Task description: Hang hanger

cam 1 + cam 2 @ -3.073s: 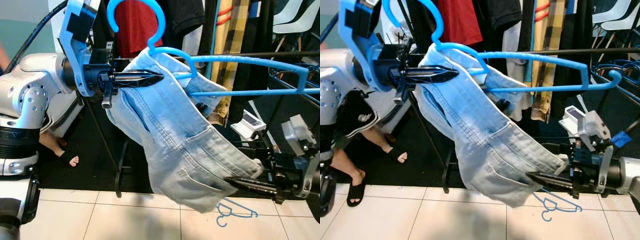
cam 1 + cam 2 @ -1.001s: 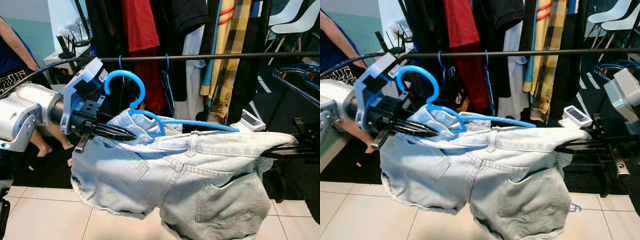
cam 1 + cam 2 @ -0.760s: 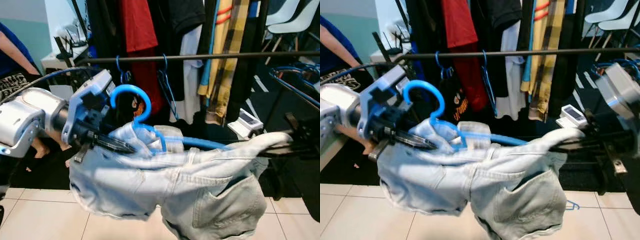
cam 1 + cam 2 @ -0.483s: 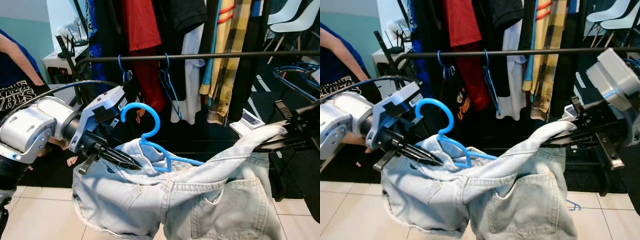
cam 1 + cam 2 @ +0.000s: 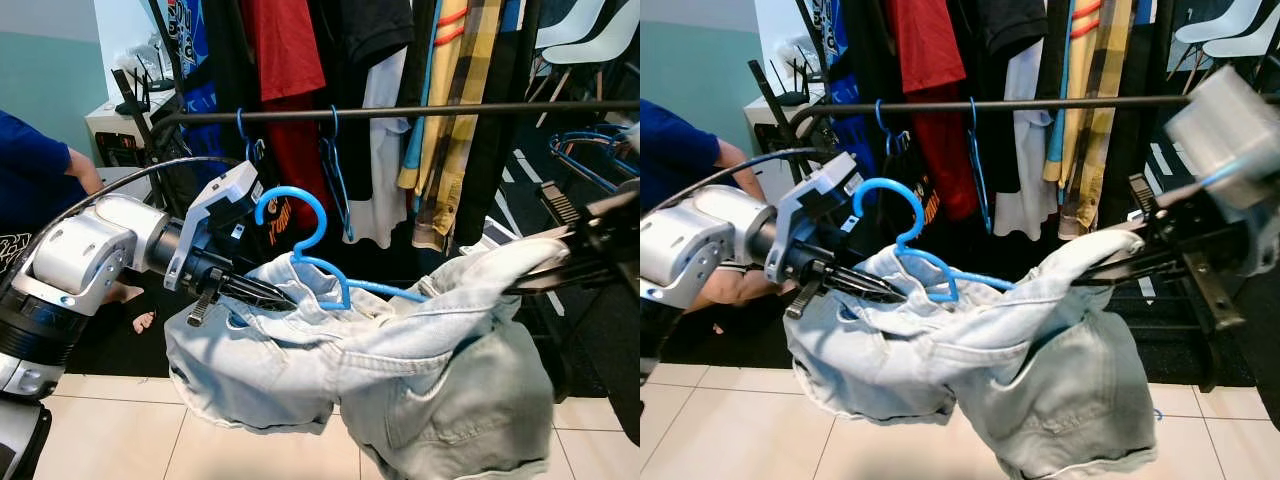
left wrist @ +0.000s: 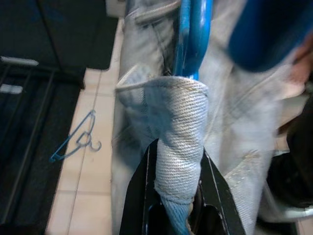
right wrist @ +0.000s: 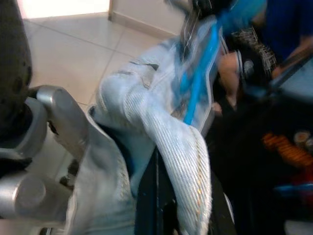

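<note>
Left eye view: our left gripper (image 5: 285, 297) and right gripper (image 5: 1095, 270) pinch the pale-blue denim shorts (image 5: 400, 370) on the bright-blue plastic hanger (image 5: 310, 240) below the black metal rail (image 5: 450, 110), and we fear the denim slipping loose.

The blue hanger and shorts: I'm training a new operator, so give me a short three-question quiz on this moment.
1. True or false: the blue hanger already hangs from the black rail.
2. What does the left hand grip?
A. the hanger's hook
B. the denim shorts
C. the rail
3. Fill in: the right hand holds the far end of the ____.

Key
1. False: its hook is below the rail, in front of the hung clothes.
2. B: the left wrist view shows denim pinched between the fingers.
3. Shorts.
</note>
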You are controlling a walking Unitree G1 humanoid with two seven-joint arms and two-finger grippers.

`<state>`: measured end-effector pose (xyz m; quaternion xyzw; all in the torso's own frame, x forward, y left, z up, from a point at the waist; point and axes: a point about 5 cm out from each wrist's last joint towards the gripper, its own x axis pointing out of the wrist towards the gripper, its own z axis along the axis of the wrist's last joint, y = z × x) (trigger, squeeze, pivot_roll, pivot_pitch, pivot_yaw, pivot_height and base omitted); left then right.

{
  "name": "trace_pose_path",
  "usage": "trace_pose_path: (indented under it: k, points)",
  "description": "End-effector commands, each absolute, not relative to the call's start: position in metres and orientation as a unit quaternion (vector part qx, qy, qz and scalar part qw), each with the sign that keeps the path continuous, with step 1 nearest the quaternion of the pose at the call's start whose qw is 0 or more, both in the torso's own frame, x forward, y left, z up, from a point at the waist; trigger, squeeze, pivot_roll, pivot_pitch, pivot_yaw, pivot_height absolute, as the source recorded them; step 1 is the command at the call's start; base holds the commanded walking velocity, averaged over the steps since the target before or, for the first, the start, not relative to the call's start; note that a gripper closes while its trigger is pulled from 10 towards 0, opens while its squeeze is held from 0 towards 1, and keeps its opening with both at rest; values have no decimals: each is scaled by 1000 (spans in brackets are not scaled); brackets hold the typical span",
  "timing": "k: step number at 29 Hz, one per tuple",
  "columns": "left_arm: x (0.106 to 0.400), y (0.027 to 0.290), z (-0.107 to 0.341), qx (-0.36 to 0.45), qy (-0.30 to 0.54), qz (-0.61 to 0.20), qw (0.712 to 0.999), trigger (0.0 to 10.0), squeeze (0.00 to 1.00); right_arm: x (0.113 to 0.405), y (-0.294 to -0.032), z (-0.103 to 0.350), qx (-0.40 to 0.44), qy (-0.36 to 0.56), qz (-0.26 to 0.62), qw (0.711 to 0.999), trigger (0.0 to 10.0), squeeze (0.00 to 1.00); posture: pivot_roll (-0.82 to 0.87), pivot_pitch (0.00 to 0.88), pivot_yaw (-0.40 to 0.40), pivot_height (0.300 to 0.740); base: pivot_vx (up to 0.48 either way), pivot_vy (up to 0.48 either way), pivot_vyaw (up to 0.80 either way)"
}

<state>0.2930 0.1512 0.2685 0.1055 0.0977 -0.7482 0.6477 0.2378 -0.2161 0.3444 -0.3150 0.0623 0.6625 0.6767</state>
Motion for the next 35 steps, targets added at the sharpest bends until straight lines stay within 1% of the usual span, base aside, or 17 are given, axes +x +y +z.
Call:
trace_pose_path:
  k: [1,2,5,6,7,8,10,11,13,17,19,24,25,26,29,33,35]
  points:
    - [283,155,276,83,88,-775,620,0,0,245,-222,334,-348,96,637,681,0,0,-115,0,71,740,0,0,0]
    - [272,155,278,68,91,-799,590,0,0,254,-232,324,-379,128,601,692,0,0,-116,0,70,740,0,0,0]
    - [272,155,278,68,91,-799,590,0,0,254,-232,324,-379,128,601,692,0,0,-116,0,70,740,0,0,0]
    - [265,155,278,62,98,-813,570,0,0,261,-238,317,-403,148,577,695,0,0,-114,0,68,740,0,0,0]
    - [265,155,278,62,98,-813,570,0,0,261,-238,317,-403,148,577,695,0,0,-114,0,68,740,0,0,0]
    - [258,154,275,70,109,-823,553,0,0,267,-243,314,-421,157,557,699,0,0,-113,0,66,740,0,0,0]
    - [258,154,275,70,109,-823,553,0,0,267,-243,314,-421,157,557,699,0,0,-113,0,66,740,0,0,0]
    - [252,152,271,79,121,-831,537,0,0,270,-242,316,-424,148,554,701,0,0,-112,0,64,740,0,0,0]
    - [249,150,268,88,129,-835,528,0,0,271,-238,321,-417,129,564,701,0,0,-113,0,65,740,0,0,0]
    - [248,149,265,97,135,-835,524,0,0,268,-231,328,-401,106,583,698,0,0,-114,0,65,740,0,0,0]
    - [250,146,259,104,140,-835,522,0,0,261,-217,341,-374,62,626,682,0,0,-122,0,69,740,0,0,0]
    - [249,143,256,101,145,-837,517,0,0,260,-206,352,-370,26,650,664,0,0,-124,0,73,740,0,0,0]
    - [249,139,254,102,145,-839,515,0,0,260,-198,361,-365,-4,664,653,0,0,-124,0,72,740,0,0,0]
    - [249,139,254,102,145,-839,515,0,0,260,-198,361,-365,-4,664,653,0,0,-124,0,72,740,0,0,0]
    - [253,133,249,108,138,-839,515,0,0,261,-183,375,-348,-55,690,632,0,0,-125,0,70,740,0,0,0]
    - [253,128,249,115,127,-843,510,0,0,265,-173,371,-330,-57,715,614,0,0,-118,0,68,740,0,0,0]
    - [253,128,249,115,127,-843,510,0,0,265,-173,371,-330,-57,715,614,0,0,-118,0,68,740,0,0,0]
